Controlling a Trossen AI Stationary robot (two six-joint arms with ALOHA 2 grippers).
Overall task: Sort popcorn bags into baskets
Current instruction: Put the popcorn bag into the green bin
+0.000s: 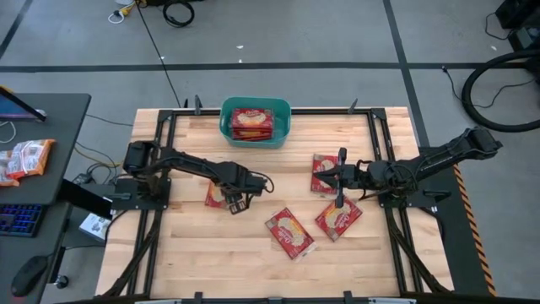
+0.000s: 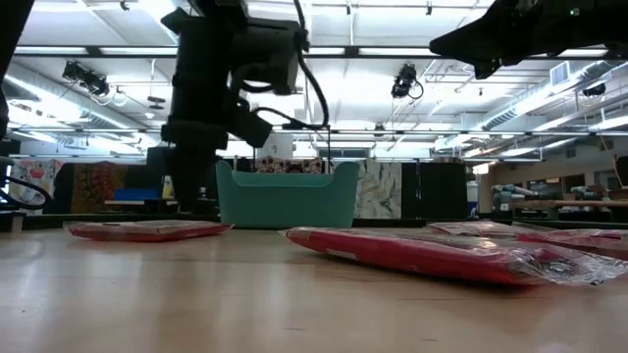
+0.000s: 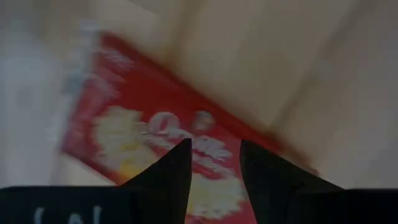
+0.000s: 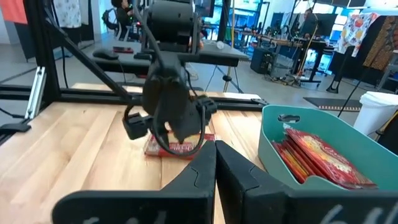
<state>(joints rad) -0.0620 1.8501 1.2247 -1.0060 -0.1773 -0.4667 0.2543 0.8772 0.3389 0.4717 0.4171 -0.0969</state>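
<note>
The teal basket [image 1: 226, 127] stands at the table's far edge with several red popcorn bags [image 1: 251, 122] stacked inside it. One more bag [image 1: 214, 194] lies flat on the wood at left centre. My left gripper [image 1: 237, 203] points down over it, and the left wrist view shows it open [image 3: 214, 158] above the bag's printed face [image 3: 137, 130]. My right gripper [image 1: 321, 175] is shut [image 4: 216, 152] and hangs empty above another bag [image 1: 323, 163]. Two further bags [image 1: 289, 232] [image 1: 339, 218] lie nearer the front edge. My left gripper comes at the bag from above, with its two fingers [image 3: 177, 168] over the cream picture [image 3: 205, 193] on the face. The bag lies flat on the table [image 2: 147, 230]. I cannot tell whether the fingertips touch it.
Black frame rails [image 1: 164, 143] run along the table's sides. A side desk on the left carries an orange-and-white packet [image 1: 25, 159] and a keyboard [image 1: 18, 219]. Bare wood [image 1: 202, 253] lies in front of the left gripper.
</note>
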